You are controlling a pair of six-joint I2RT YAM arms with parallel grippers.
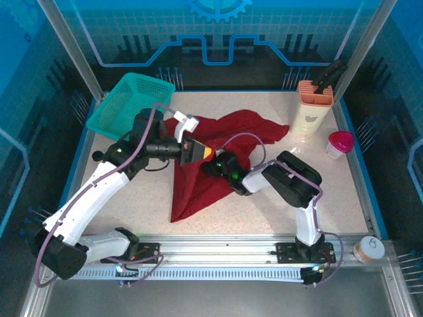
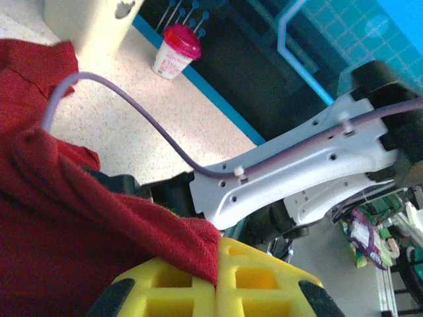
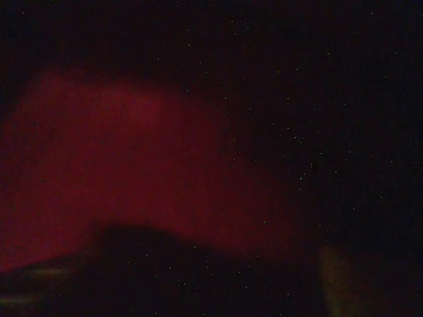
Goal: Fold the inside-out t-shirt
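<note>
The inside-out t-shirt [image 1: 195,188] is dark red and lies crumpled across the middle of the table, one part spread toward the back right and a strip trailing toward the front. My left gripper [image 1: 209,152] hovers over its middle. In the left wrist view the yellow pads [image 2: 258,277] are pressed together with a fold of the t-shirt [image 2: 66,224] pinched between them. My right gripper [image 1: 217,166] is pushed into the cloth just below the left one. The right wrist view is dark, with red cloth [image 3: 132,165] close against the lens, so its jaws are hidden.
A teal basket [image 1: 132,102] stands at the back left. A cream holder with an orange top [image 1: 312,109] and a pink-lidded cup [image 1: 339,144] stand at the back right. A small round container [image 1: 369,249] sits on the front right rail. The right arm [image 2: 297,172] crosses close beyond my left fingers.
</note>
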